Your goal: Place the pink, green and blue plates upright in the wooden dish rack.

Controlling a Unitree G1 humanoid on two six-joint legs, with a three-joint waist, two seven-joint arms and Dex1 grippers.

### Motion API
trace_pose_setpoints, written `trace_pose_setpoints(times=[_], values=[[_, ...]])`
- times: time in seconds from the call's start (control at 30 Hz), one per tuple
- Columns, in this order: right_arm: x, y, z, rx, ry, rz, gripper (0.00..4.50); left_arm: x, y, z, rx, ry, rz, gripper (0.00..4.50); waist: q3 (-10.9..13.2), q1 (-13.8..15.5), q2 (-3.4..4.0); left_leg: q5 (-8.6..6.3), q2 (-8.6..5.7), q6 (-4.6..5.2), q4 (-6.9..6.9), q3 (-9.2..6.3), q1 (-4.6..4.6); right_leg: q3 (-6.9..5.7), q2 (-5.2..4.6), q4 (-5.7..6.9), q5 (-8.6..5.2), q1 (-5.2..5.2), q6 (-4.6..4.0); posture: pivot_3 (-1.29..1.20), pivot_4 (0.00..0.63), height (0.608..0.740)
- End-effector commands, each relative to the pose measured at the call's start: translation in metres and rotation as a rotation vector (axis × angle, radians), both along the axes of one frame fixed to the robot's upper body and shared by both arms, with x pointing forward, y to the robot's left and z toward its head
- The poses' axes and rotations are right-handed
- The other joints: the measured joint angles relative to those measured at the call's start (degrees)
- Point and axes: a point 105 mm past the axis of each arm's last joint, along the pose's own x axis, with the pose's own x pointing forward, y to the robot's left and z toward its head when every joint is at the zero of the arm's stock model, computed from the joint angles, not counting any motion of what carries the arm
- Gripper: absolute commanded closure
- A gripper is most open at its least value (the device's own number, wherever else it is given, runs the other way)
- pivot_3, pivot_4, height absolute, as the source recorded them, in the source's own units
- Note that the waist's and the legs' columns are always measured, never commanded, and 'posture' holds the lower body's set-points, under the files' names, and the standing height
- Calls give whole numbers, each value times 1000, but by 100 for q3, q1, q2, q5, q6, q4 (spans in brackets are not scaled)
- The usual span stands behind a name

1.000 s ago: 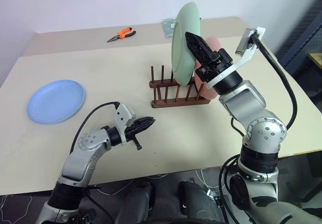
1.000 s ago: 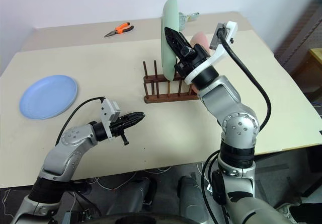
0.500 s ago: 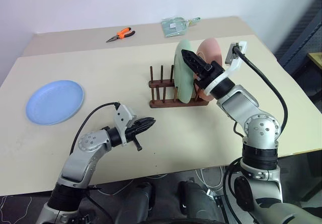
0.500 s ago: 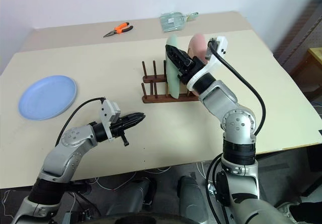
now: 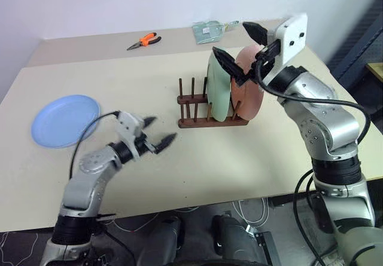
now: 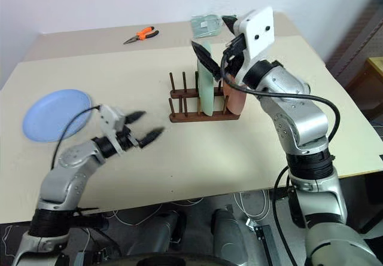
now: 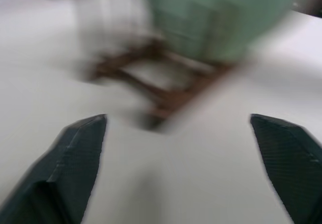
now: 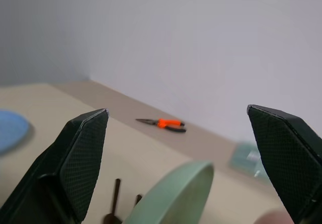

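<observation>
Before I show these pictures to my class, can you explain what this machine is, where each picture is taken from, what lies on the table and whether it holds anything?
It is a humanoid robot with two arms, each ending in a gripper of two black fingers. Two pictures come from cameras in its head, looking down over the arms; the other two come from a camera on each wrist, looking out between that gripper's fingers.

On the beige table stands a wooden dish rack with a green plate and a pink plate upright in it. A blue plate lies flat at the robot's left. Orange pliers and a clear dustpan lie at the far side.

Nothing is held. The right gripper is open above the green plate; the left gripper is open, low over the table between the blue plate and the rack.
</observation>
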Motion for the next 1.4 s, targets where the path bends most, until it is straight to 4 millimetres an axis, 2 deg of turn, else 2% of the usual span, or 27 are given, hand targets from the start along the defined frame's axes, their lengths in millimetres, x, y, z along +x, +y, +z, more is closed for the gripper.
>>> trace_pose_setpoints(times=[0.03,0.1,0.17,0.23,0.3,0.37,0.43,0.53,0.6,0.63,0.73,0.83,0.87,0.93,1.0,1.03,1.1,1.17,1.27,1.4], values=[[-27,36,1,-214,-156,153,0,20,75,25,-56,-85,450,62,0,-4,-7,0,0,-1,0,0,0,-2,1,0,0,-1,0,0,150,740],[-35,51,-14,-300,-180,212,0,20,125,26,-73,-63,755,62,-1,-6,-9,2,2,-4,0,-1,0,-3,2,1,1,-1,1,0,150,740],[-37,59,-26,-327,-171,242,0,9,165,23,-103,-20,1014,62,-1,-2,-14,2,1,-6,0,0,0,-3,2,1,1,-2,2,0,150,740],[-37,64,-35,-344,-161,262,0,-4,193,20,-146,19,1191,62,0,21,-23,4,-1,-10,2,0,-1,-3,1,0,3,-1,6,0,150,740],[-36,68,-39,-344,-149,281,0,-17,208,19,-181,45,1295,62,0,38,-31,6,-2,-14,4,0,-1,-5,1,0,4,-1,8,0,150,740],[-36,70,-41,-337,-138,294,0,-28,216,15,-264,83,1367,62,-4,56,-40,13,-3,-27,5,-1,-1,-6,1,0,5,0,9,0,150,740],[-36,69,-44,-336,-135,298,0,-36,217,1,-423,169,1405,62,-8,70,-52,13,-4,-27,8,-7,-1,-12,1,-2,6,6,10,0,150,740],[-37,67,-45,-335,-136,300,0,-34,208,-15,-580,267,1349,62,-13,61,-66,11,-6,-27,16,-14,0,-21,-1,-4,7,16,12,0,150,740],[-37,67,-44,-325,-138,297,0,-31,202,-25,-679,327,1314,602,-13,44,-73,11,-6,-27,16,-14,0,-21,1,-1,7,15,12,0,150,740],[-37,67,-44,-320,-139,293,0,-31,200,-30,-721,351,1310,966,-13,44,-74,13,-5,-31,15,-15,0,-21,2,1,7,13,12,0,150,740],[-35,66,-44,-320,-142,279,0,-31,200,-36,-794,383,1312,2525,-14,22,-77,17,-5,-38,12,-14,2,-20,3,2,7,11,12,0,150,740],[-32,65,-45,-323,-130,269,0,-26,198,-32,-809,372,1278,4138,-15,23,-78,22,-4,-52,10,-14,4,-19,4,3,7,10,12,0,150,740],[-32,64,-45,-321,-122,267,0,-22,196,-28,-802,359,1252,4456,-15,31,-78,24,-4,-55,10,-14,3,-18,3,3,7,10,12,0,150,740],[-31,63,-44,-319,-118,265,0,-14,189,-14,-772,302,1176,4456,-16,43,-79,25,-5,-56,10,-14,5,-18,3,3,7,12,11,0,150,740],[-32,63,-42,-319,-128,259,0,-2,175,12,-706,195,1063,4456,-12,62,-87,25,-6,-55,11,-14,4,-18,2,2,7,14,11,0,150,740],[-33,63,-42,-331,-143,259,0,5,162,36,-654,101,978,4456,-13,62,-92,25,-6,-56,12,-15,3,-19,2,1,7,15,11,0,150,740],[-35,66,-42,-358,-169,261,0,14,141,66,-575,-10,860,4456,-5,58,-108,25,-7,-56,13,-15,3,-20,2,-1,7,18,11,0,150,740],[-35,73,-45,-423,-224,260,0,26,100,101,-423,-111,688,4456,-5,48,-110,24,-7,-58,12,-16,3,-20,2,0,8,17,10,0,150,740],[-29,82,-43,-507,-314,232,0,32,54,134,-350,-191,514,4456,-5,31,-110,25,-7,-59,9,-12,4,-17,3,1,8,13,10,0,150,740],[-16,91,-44,-606,-412,173,0,31,19,161,-386,-238,394,4456,-5,-57,-108,27,-5,-61,-3,-7,11,-10,5,1,8,9,10,0,150,740]])
